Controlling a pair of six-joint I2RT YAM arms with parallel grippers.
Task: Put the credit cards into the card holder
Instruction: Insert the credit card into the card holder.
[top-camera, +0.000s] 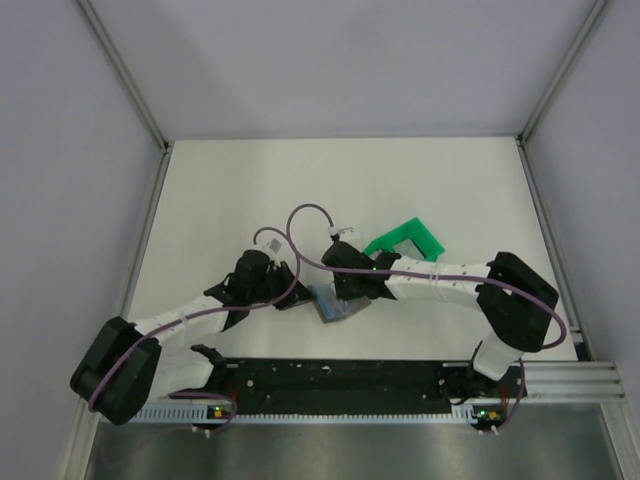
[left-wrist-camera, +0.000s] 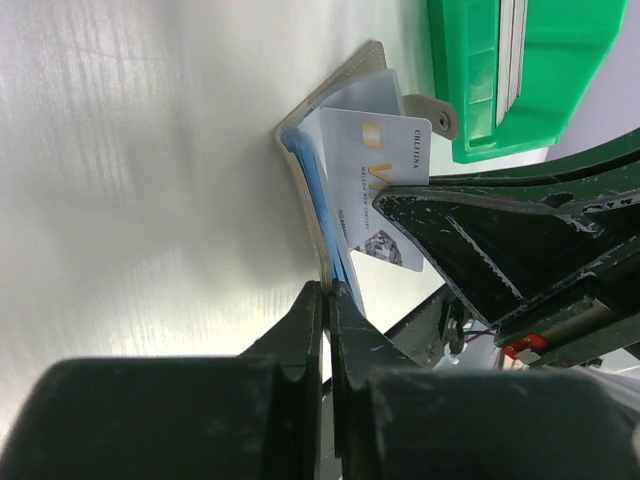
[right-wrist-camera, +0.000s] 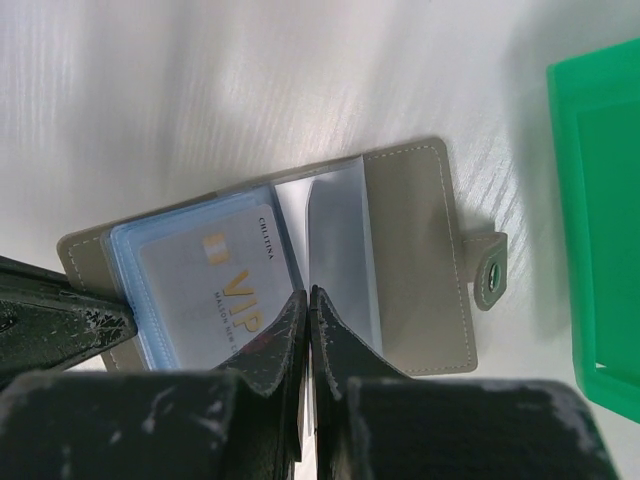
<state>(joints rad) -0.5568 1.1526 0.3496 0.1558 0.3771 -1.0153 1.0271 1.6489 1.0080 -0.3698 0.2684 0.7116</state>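
White table (right-wrist-camera: 200, 80) bears open taupe card holder (right-wrist-camera: 410, 240) showing grey VIP card (right-wrist-camera: 210, 280).

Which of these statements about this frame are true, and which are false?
1. The card holder lies open on the table. True.
2. Both grippers are wide open. False: the left gripper is shut on the holder's blue sleeves, and the right gripper is shut on a card.
3. The card is printed VIP. True.
4. The green tray sits on the left arm's side of the card holder. False: it lies beyond the holder, beside the right arm.
5. The holder's snap tab is fastened. False: it sticks out free from the edge of the open cover.
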